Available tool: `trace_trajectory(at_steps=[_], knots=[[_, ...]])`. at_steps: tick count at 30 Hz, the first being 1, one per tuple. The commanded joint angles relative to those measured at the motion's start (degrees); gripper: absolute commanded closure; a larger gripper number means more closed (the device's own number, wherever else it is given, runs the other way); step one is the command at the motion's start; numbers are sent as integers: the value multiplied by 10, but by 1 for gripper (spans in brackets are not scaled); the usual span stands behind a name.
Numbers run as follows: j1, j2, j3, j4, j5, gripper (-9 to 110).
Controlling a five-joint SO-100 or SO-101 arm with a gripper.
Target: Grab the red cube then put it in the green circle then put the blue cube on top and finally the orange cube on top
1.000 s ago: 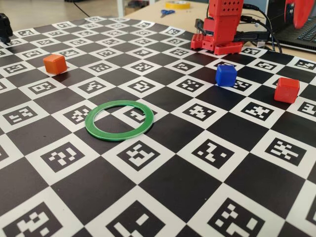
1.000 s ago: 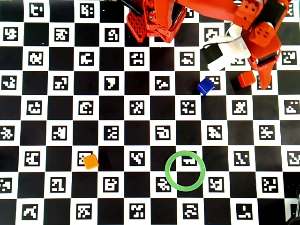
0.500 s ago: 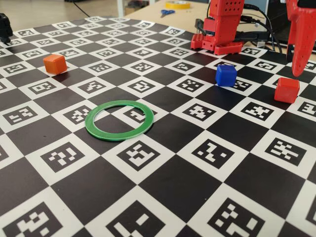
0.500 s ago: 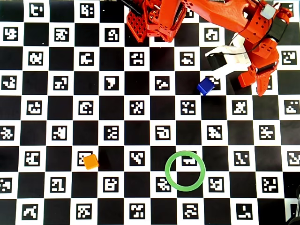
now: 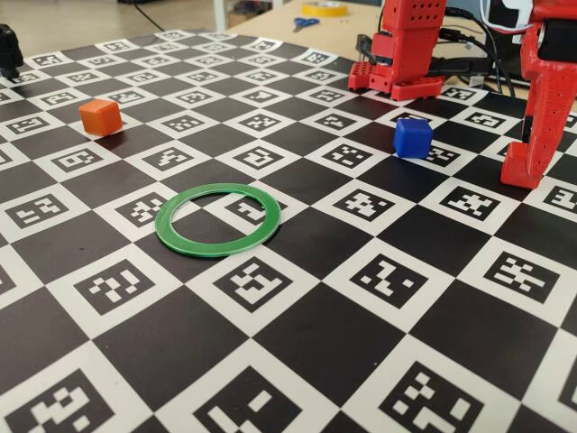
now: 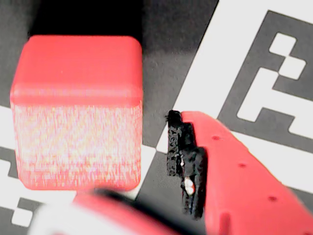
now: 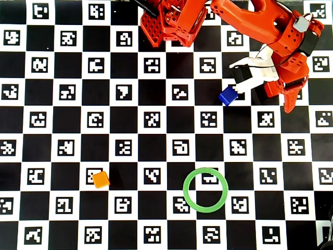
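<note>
wrist view: gripper (image 6: 151,161) jaws spread apart, red cube (image 6: 78,112) just beside one finger; not gripped. green circle (image 7: 205,189) lies well apart.

The fixed camera stands low at the overhead view's lower right, looking diagonally across the board. The overhead camera looks straight down on the whole board, the base (image 7: 171,23) at the top. The wrist camera sits very close above the red cube (image 6: 78,112), just beside one finger (image 6: 244,181). All three share that cube.
</note>
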Motion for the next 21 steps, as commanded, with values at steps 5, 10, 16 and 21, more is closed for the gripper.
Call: trace_trajectory(at_steps=[5,10,16,21], knots=[[-14,4,-4,-14,6,54],[-12,-1,-9,-16,1,57],[-3,-10,-13,-20,-8,60],[9,-22,-25,-20,-17,65]])
